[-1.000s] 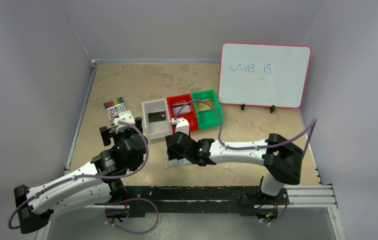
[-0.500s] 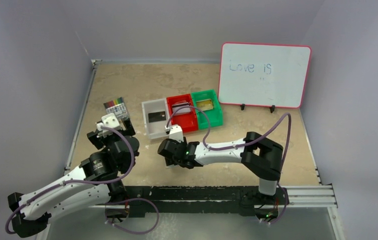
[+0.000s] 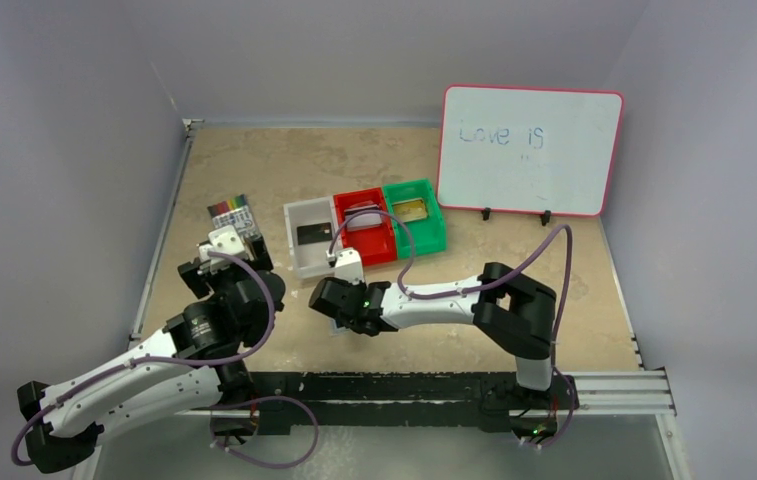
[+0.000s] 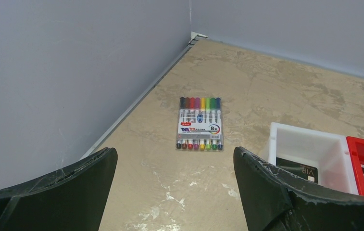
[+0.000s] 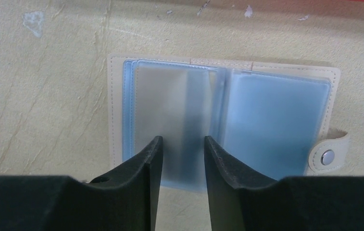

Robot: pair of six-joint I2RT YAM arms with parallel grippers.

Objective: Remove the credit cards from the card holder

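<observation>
The card holder [image 5: 285, 120] lies open on the table, beige rim and snap tab, pale blue sleeves up. My right gripper [image 5: 181, 144] hovers over its left frosted sleeve, jaws narrowly apart with nothing clamped between them. From above, the right gripper [image 3: 342, 312] hides nearly all of the card holder [image 3: 335, 327]. A black credit card [image 3: 312, 234] lies in the white bin, a silver-grey one [image 3: 362, 215] in the red bin, a gold one [image 3: 413, 210] in the green bin. My left gripper [image 4: 174, 151] stands wide open and empty, left of the bins.
White bin [image 3: 299, 262], red bin [image 3: 386, 250] and green bin [image 3: 434, 228] stand in a row behind the card holder. A pack of coloured markers [image 4: 199, 123] lies ahead of the left gripper, near the left wall. A whiteboard [image 3: 529, 150] stands at the back right.
My right gripper has come down nearer to the card holder, and its jaws have narrowed. The left arm barely moved, then held still.
</observation>
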